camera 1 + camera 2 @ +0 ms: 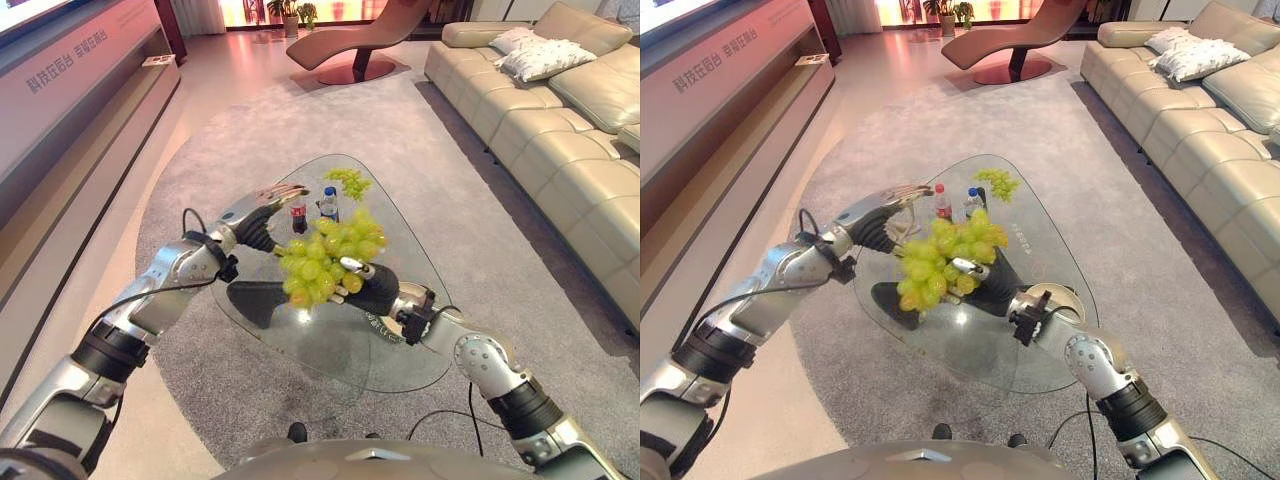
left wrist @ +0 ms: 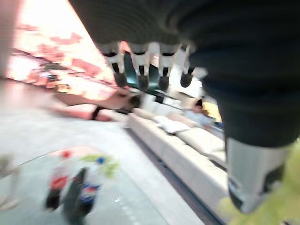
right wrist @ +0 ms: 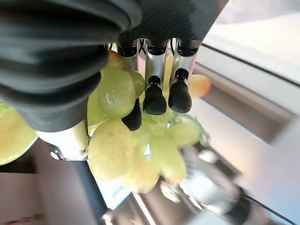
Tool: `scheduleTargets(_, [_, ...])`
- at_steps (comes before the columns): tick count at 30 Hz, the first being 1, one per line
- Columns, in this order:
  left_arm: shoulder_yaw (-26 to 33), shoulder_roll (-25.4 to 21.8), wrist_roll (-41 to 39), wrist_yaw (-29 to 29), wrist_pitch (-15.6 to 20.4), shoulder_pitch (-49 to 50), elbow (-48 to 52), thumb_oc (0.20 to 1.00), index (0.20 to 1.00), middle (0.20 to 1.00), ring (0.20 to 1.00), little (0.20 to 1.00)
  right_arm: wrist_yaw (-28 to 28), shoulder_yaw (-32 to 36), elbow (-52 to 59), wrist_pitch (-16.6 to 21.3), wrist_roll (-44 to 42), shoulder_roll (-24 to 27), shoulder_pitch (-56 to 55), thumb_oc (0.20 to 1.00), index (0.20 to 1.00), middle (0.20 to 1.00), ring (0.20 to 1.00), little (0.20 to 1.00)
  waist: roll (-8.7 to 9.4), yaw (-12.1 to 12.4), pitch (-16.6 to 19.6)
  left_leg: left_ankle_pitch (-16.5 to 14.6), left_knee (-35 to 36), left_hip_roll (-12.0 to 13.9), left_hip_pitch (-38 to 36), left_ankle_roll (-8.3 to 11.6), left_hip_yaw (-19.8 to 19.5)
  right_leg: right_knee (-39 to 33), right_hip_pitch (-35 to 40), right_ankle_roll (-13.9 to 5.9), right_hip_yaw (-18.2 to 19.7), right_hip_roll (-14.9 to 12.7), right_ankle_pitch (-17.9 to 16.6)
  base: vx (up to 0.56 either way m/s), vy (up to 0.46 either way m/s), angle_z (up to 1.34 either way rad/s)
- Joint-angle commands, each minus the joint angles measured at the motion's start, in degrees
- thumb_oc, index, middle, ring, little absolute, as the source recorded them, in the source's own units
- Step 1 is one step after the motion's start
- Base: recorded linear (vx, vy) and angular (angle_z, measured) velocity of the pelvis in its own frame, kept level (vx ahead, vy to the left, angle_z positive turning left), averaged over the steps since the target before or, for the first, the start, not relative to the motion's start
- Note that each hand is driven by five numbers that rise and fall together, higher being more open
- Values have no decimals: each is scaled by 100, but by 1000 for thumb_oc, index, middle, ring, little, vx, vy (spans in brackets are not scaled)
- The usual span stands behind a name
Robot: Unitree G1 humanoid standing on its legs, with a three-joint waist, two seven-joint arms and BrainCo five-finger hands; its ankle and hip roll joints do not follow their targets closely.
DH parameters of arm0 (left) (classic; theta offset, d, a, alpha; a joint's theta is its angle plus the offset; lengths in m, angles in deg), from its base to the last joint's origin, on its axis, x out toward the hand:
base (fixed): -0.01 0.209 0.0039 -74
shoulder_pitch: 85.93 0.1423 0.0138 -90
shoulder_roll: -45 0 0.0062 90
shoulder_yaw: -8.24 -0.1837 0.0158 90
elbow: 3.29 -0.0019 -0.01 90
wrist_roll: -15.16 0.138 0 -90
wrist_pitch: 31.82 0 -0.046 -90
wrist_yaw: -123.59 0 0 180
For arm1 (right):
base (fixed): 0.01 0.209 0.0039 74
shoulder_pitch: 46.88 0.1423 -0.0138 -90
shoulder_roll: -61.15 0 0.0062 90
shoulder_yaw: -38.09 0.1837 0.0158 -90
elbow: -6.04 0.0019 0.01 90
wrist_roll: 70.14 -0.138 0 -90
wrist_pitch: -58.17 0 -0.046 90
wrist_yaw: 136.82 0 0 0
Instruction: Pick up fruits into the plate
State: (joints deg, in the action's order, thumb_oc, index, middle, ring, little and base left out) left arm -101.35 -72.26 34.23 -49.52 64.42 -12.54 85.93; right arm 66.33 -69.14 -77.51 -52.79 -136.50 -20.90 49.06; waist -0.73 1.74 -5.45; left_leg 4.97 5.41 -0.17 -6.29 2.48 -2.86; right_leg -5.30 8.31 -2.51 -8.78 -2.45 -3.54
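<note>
1. Right wrist view is showing the right hand [image 3: 154, 89] curling its fingers round a bunch of green grapes [image 3: 126, 140].
2. That hand is holding the grapes up above the glass table [image 1: 400, 360].
3. The left hand [image 1: 262, 215] is reaching just beside the grapes with its fingers straight.
4. Two small bottles [image 1: 313, 208] and another little bunch of grapes [image 1: 348, 181] are sitting on the table's far side.

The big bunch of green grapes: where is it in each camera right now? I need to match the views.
Left eye view: bunch of green grapes at centre, above the glass table, in the right hand.
Right eye view: centre.
Left wrist view: green blur at one corner.
Right wrist view: close, among the fingers.
Shared landmark: two bottles.
</note>
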Motion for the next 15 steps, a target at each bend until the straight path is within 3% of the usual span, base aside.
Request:
scheduleTargets(1, [445,11,-289,-453,65,-174,-320,1000,1000,1000,1000,1000,322,457,295,656,-131,-292,156,200,200,200,200,200,158,117,20,-772,-99,102,-522,-25,349,53,266,-429,-208,-382,256,0,0,0])
scheduleTargets(15, [1517,584,-1496,-1083,133,1257,-1222,1000,1000,1000,1000,1000,165,1378,-172,1501,478,-324,-397,200,200,200,200,200,110,64,-129,-795,-134,135,-532,-14,395,85,229,-397,-148,-395,278,14,2,0])
